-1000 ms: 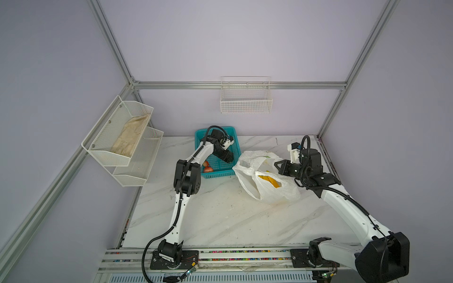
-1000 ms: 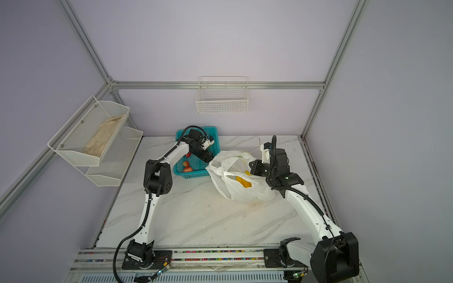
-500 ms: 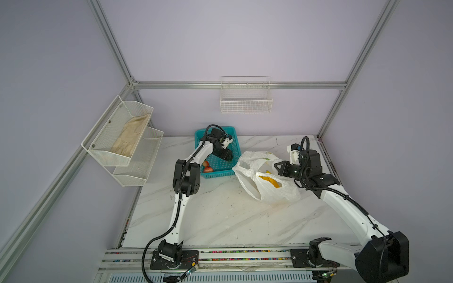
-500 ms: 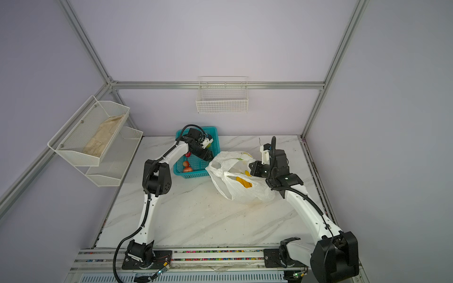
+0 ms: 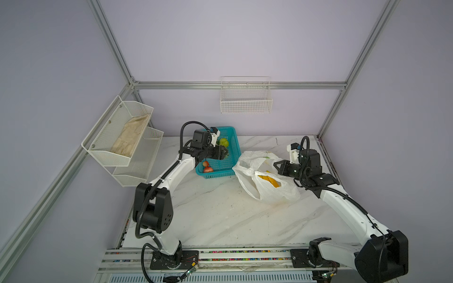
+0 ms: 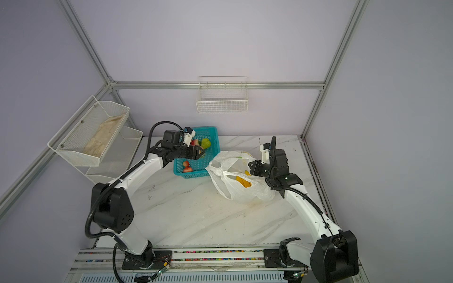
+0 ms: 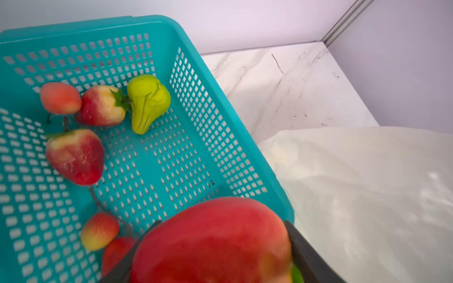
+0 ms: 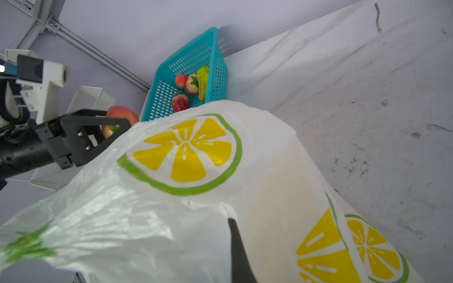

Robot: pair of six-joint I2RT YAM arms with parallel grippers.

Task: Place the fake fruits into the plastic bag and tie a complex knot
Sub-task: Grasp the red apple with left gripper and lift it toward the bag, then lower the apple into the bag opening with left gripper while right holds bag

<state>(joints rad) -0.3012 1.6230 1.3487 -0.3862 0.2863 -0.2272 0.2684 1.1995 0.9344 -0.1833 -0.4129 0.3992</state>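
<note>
Here, the left gripper (image 5: 221,154) is seen just above a teal basket (image 7: 210,127), its jaws clamped on the sides of a large red fruit (image 7: 213,242). The right gripper (image 5: 278,166) is pressed together on the rim of the lemon-printed bag (image 5: 269,191), which is held up so that its mouth gapes toward the basket. The bag rests on the marble table (image 5: 220,215), just beside the basket, and a yellow banana (image 5: 268,180) is already inside. A green pear (image 7: 148,100) and several strawberries (image 7: 76,156) are left in the basket.

For the step in hand, the fruit should be lifted clear of the basket wall, carried over the bag's mouth, and released only once it is well past the rim. The rim should be kept raised and taut, since thin film is likely to sag and close the opening.

Compared with a second earlier, the left gripper has been lifted well up out of the basket, and its jaws have narrowed. Whether the fruit was already held then cannot be told at that size. The bag and right gripper appear unchanged.
</note>
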